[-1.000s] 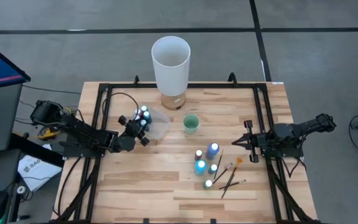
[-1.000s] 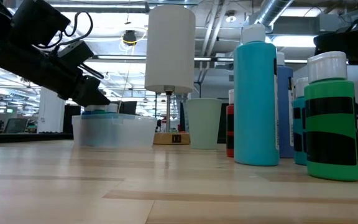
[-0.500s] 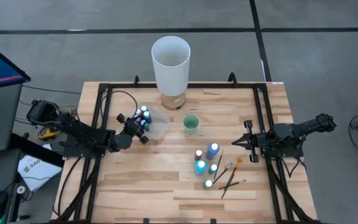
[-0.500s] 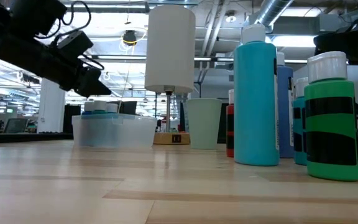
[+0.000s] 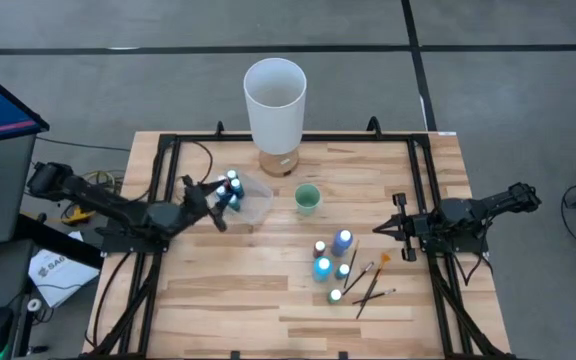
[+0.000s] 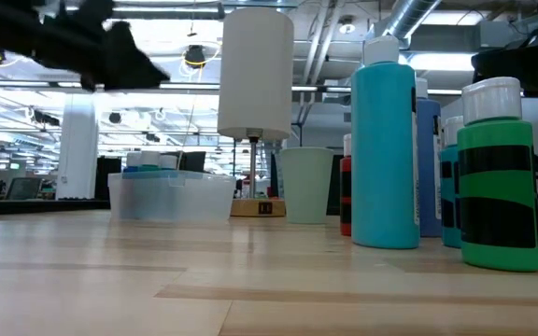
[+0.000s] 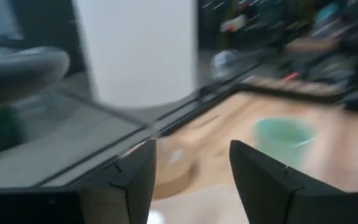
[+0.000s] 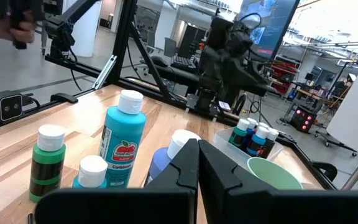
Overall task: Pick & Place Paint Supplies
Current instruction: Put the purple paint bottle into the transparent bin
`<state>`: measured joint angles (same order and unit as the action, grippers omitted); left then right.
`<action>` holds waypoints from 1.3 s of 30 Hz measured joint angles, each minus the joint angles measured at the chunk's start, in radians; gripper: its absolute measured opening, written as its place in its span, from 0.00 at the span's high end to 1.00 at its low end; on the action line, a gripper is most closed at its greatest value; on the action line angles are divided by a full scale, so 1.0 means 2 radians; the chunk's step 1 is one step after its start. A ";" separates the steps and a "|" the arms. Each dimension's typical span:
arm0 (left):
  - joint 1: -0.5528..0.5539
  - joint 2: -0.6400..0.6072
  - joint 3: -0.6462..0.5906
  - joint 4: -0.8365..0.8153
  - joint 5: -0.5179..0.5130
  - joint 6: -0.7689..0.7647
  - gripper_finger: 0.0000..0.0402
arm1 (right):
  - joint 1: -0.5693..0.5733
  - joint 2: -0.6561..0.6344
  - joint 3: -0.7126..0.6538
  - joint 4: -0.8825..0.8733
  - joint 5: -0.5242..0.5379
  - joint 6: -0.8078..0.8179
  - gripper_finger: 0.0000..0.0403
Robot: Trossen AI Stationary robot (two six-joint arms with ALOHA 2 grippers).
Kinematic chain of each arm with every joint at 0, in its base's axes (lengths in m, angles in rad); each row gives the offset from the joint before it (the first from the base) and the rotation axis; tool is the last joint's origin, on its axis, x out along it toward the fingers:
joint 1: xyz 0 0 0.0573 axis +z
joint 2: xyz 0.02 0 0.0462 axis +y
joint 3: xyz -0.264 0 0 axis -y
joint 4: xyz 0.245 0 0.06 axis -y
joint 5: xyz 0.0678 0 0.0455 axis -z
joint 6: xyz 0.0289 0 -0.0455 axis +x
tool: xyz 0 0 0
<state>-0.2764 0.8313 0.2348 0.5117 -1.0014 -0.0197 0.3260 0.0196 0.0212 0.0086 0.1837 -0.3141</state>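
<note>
The loose bottles [image 5: 330,262] and the four brushes [image 5: 368,280] lie toward the table's right half, between its middle and near edge, so they sit well away from the left hand [image 5: 211,203] and much nearer the right hand [image 5: 383,228], which waits just beside them on the side of the table's right edge, clenched and empty. The left hand hangs above the clear tub [image 5: 248,198] in the table's left half toward the far edge; its fingers [image 7: 135,177] stand apart with nothing between them, so it reads as released. Several bottles [image 5: 230,186] already stand upright in that tub. For the next pick, the left hand would have to cross rightward over the green cup [image 5: 308,198] area, a judgement only. The loose bottles are small, white-capped, upright and clustered close: teal, blue, green and one reddish. The brushes are thin and dark-handled, lying flat with long axes slanting from the near edge up toward the right; one is orange-tipped [image 5: 384,259]
</note>
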 joint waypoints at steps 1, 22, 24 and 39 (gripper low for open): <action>-0.006 -0.015 0.000 0.002 0.022 -0.001 0.55 | 0.000 0.000 0.000 0.000 0.000 0.000 1.00; -0.106 0.112 0.124 0.141 0.308 0.025 0.51 | 0.000 0.000 0.000 0.000 0.000 0.000 1.00; -0.107 0.138 0.152 0.139 0.308 0.035 0.49 | 0.000 0.000 0.000 0.000 0.000 0.000 1.00; -0.191 -0.033 0.222 -0.088 0.303 0.037 0.80 | -0.002 0.000 0.000 0.000 0.000 -0.035 1.00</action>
<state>-0.6577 0.7644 0.6793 0.3361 -0.3959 0.0535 0.3214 0.0194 0.0212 0.0089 0.1841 -0.3837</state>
